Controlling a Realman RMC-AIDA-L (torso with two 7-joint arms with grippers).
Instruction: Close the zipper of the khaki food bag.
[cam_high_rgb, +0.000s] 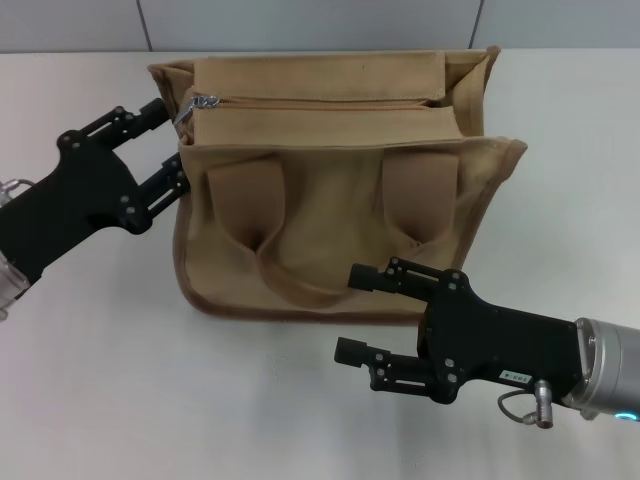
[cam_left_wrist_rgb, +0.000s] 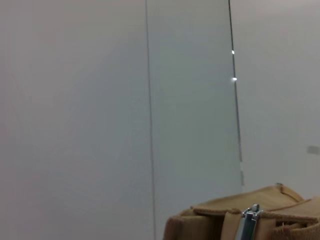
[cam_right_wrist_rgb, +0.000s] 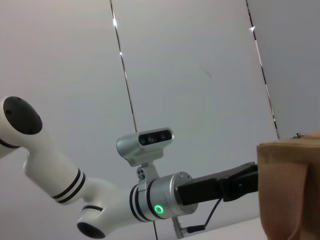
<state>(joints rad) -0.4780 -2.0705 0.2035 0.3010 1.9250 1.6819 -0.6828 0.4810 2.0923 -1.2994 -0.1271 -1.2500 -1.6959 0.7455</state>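
The khaki food bag (cam_high_rgb: 330, 200) stands on the white table, a looped strap handle hanging down the front. The zipper (cam_high_rgb: 320, 103) runs across the top panel, with its silver pull (cam_high_rgb: 205, 101) at the left end and a small dark gap at the right end. My left gripper (cam_high_rgb: 162, 147) is open at the bag's left end, just below the pull, with its fingertips against or very near the fabric. The left wrist view shows the pull (cam_left_wrist_rgb: 248, 225) close up. My right gripper (cam_high_rgb: 355, 315) is open in front of the bag, holding nothing.
The white table (cam_high_rgb: 120, 380) spreads around the bag, with a grey panelled wall (cam_high_rgb: 300, 20) behind it. The right wrist view shows the bag's edge (cam_right_wrist_rgb: 290, 190) and my left arm (cam_right_wrist_rgb: 150, 200) beyond it.
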